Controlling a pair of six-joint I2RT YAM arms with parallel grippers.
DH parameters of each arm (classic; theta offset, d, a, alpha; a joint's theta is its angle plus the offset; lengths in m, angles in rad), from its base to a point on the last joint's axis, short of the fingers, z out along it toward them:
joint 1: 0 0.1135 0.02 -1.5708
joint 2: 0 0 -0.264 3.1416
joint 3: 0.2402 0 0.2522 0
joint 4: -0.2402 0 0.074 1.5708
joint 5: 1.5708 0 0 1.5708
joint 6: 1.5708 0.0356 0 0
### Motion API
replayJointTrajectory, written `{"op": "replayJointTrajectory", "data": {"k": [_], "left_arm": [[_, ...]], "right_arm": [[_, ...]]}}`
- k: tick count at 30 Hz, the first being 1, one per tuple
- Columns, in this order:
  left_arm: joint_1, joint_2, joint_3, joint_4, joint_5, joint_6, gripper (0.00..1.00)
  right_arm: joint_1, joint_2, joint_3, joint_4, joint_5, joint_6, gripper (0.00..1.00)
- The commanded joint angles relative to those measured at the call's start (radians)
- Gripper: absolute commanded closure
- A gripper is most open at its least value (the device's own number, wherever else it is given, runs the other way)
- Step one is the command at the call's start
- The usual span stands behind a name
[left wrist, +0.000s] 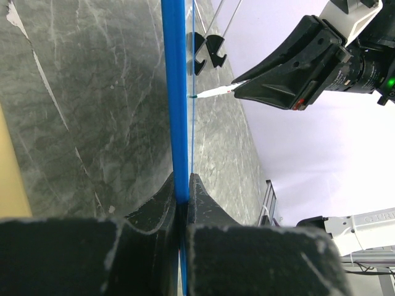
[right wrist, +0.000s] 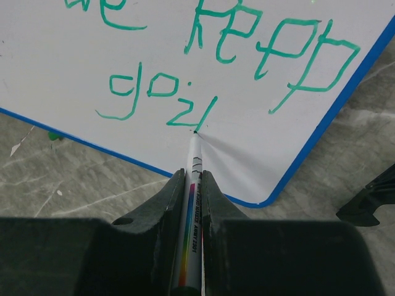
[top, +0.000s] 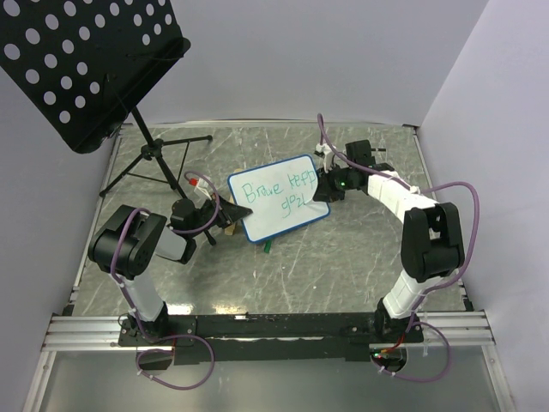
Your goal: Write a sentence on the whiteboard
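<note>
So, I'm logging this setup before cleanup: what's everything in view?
whiteboard: one, white with a blue rim, middle of the table
sentence: one, green, two handwritten lines on the whiteboard
marker: one, white barrel, tip touching the whiteboard under the second line
music stand: one, black and perforated, far left corner
small green piece: one, green, on the table by the whiteboard's near edge
table: one, grey marbled, under everything
left fingers: one pair, black, shut on the whiteboard's rim
right fingers: one pair, black, shut on the marker
</note>
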Motion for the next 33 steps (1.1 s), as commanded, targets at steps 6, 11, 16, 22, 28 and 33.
{"op": "replayJointTrajectory", "data": {"k": [6,11,16,22,28,33], "left_arm": [[-0.009,-0.018,0.016,0.328,0.040,0.040,0.99],[-0.009,-0.011,0.017,0.342,0.040,0.032,0.99],[-0.009,-0.015,0.014,0.336,0.041,0.038,0.99],[-0.006,-0.015,0.013,0.339,0.041,0.038,0.99],[-0.007,-0.015,0.016,0.335,0.041,0.038,0.99],[-0.007,-0.020,0.019,0.329,0.043,0.038,0.99]], "right_arm": [[0.008,0.024,0.074,0.020,0.006,0.016,1.00],[0.008,0.053,0.116,0.028,0.008,0.038,1.00],[0.002,0.082,0.150,0.014,0.032,0.038,1.00],[-0.012,0.093,0.140,0.016,0.052,0.032,1.00],[-0.032,0.082,0.135,0.017,0.051,0.032,1.00],[-0.033,0.079,0.124,0.013,0.043,0.022,1.00]]}}
